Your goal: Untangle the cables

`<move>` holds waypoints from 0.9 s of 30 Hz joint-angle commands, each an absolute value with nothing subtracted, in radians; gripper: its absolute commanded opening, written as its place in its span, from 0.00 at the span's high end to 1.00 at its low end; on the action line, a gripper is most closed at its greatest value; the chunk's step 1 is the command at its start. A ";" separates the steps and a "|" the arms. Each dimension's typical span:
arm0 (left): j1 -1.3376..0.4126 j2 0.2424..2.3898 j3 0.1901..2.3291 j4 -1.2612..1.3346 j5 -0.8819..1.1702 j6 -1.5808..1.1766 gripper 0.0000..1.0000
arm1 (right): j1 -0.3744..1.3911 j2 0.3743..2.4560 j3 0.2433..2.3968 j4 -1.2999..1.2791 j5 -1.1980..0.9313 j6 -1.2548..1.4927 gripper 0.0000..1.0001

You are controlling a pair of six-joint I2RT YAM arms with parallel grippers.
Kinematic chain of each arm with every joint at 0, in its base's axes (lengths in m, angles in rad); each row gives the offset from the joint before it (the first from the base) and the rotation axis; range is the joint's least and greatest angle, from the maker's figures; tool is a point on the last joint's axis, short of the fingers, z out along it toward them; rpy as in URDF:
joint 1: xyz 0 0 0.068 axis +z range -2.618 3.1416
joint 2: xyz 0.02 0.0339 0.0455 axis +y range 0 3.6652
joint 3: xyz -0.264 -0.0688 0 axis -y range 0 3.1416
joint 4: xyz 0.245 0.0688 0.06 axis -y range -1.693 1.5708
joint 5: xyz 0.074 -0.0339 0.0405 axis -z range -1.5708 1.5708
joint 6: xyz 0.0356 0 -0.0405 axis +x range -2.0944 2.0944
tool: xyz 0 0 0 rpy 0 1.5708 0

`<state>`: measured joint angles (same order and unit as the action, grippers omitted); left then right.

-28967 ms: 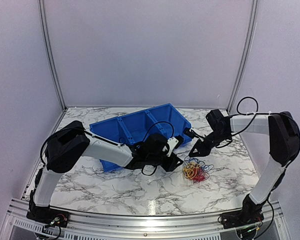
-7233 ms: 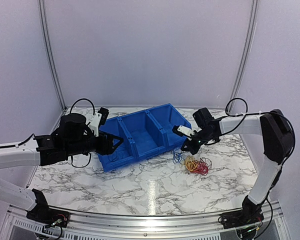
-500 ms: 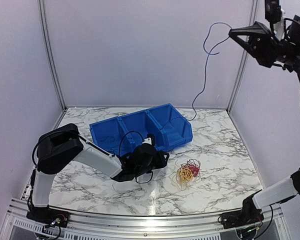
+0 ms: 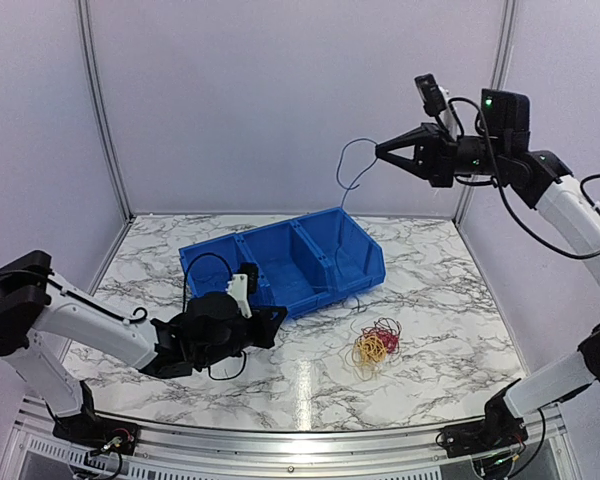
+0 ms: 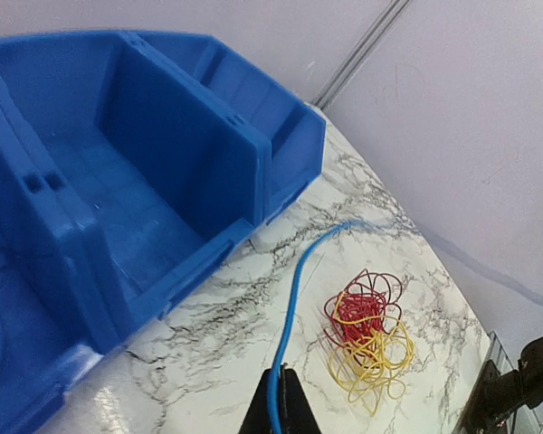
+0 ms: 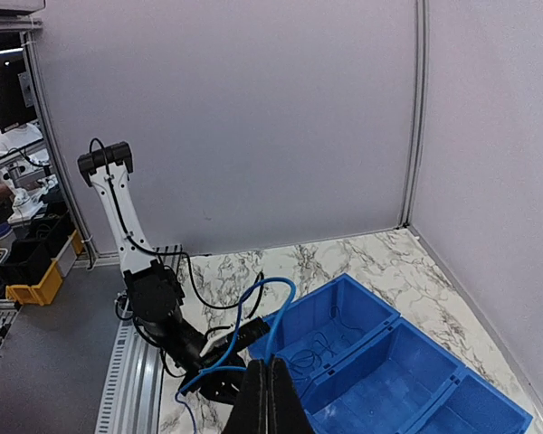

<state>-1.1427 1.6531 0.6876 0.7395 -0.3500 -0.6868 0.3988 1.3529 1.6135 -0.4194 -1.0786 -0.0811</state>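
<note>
My right gripper (image 4: pixel 378 152) is raised high above the table, shut on a thin blue cable (image 4: pixel 344 170) that loops and hangs down toward the bin. In the right wrist view the right gripper (image 6: pixel 270 363) pinches that blue cable (image 6: pixel 284 307) just below its loop. My left gripper (image 4: pixel 279 319) is low over the table in front of the bin. In the left wrist view the left gripper (image 5: pixel 276 387) is shut on the same blue cable (image 5: pixel 294 298). A tangle of red and yellow cables (image 4: pixel 375 342) lies on the marble, to the right of the left gripper (image 5: pixel 371 334).
A blue three-compartment bin (image 4: pixel 365 270) stands at mid-table, close to the left gripper (image 5: pixel 190 172). Thin dark wires (image 6: pixel 321 348) lie in one end compartment. White walls enclose the table on three sides.
The left gripper has shut on the blue cable and drawn back to the left. The right gripper has risen with the cable, which now hangs in a loop.
</note>
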 commanded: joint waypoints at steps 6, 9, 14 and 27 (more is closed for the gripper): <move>-1.115 1.326 0.633 0.527 -0.613 -0.491 1.00 | 0.594 1.517 1.688 -0.408 -0.768 -0.214 1.00; -1.090 1.225 0.649 0.417 -0.713 -0.462 1.00 | 0.651 1.604 1.716 -0.388 -0.670 -0.240 1.00; -0.997 1.095 0.675 0.288 -0.773 -0.424 1.00 | 0.712 1.764 1.792 -0.350 -0.597 -0.237 1.00; -0.743 1.235 0.781 0.207 -0.650 -0.404 1.00 | 0.756 2.272 2.135 -0.348 -0.538 -0.171 1.00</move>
<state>-0.7750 1.1778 0.7300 0.2310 -0.6937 -0.4149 0.7414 2.1616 2.0235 -0.3531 -0.5690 -0.2100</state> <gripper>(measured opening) 0.008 0.010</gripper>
